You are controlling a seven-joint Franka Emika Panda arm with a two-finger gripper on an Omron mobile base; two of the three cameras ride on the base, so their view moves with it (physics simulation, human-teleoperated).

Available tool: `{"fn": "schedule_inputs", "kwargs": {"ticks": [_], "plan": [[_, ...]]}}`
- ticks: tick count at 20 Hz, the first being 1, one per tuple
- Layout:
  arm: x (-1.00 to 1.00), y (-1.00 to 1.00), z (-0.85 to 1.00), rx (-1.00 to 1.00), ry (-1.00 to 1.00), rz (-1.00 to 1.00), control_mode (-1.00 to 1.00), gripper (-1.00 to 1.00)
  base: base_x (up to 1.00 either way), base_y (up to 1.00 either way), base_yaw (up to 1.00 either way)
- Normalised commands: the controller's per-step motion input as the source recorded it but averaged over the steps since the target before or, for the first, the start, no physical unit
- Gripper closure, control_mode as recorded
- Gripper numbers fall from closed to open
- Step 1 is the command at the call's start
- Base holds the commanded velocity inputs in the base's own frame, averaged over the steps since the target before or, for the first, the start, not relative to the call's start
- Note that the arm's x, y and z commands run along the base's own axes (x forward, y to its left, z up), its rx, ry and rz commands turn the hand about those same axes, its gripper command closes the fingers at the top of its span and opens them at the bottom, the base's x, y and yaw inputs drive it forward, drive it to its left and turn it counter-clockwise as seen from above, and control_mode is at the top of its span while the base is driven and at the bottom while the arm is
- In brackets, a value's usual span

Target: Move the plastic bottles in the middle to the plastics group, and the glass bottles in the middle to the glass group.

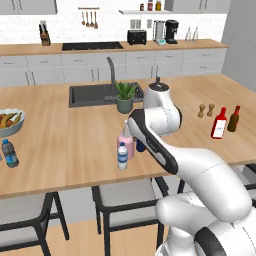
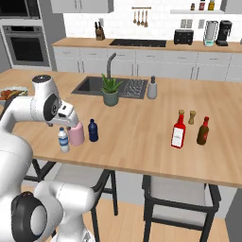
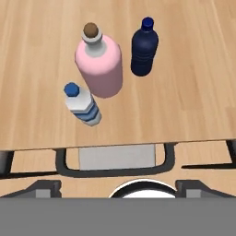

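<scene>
The small clear bottle (image 3: 82,104) is nearest in the hand view, close to the front edge of the counter (image 3: 184,92). Just behind it the fat pink bottle (image 3: 100,64) is seen, and the dark blue bottle (image 3: 144,46) is placed beside that, a little apart. The three are kept together in the middle because they are not sorted yet.

The gripper (image 3: 118,186) is held above them with its jaws spread wide, and nothing is gripped. It looks as if a bottle is about to be picked.

The water bottle with the dark cap (image 1: 9,153) is set far to the left, near the fruit bowl (image 1: 11,122). The red bottle (image 1: 219,123) and the brown bottle (image 1: 233,119) are kept far to the right, with two little shakers (image 1: 206,110) close behind them.

Plenty of bare wood is left on both sides for moving. Care is likely needed at the front edge, where a knocked bottle could fall. The pink bottle stands very close to the clear one, so a bump is possible.
</scene>
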Motion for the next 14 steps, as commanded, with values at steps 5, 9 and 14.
{"fn": "schedule_inputs", "kwargs": {"ticks": [5, 9, 14], "plan": [[0.21, 0.34, -0.24, 0.00, 0.00, -0.03, -1.00, -1.00, 0.00, 0.00, 0.00], [0.24, 0.18, -0.26, 0.00, 0.00, 0.00, -1.00, -1.00, 0.00, 0.00, 0.00], [0.14, 0.21, -0.31, 0.00, 0.00, 0.00, -1.00, -1.00, 0.00, 0.00, 0.00]]}}
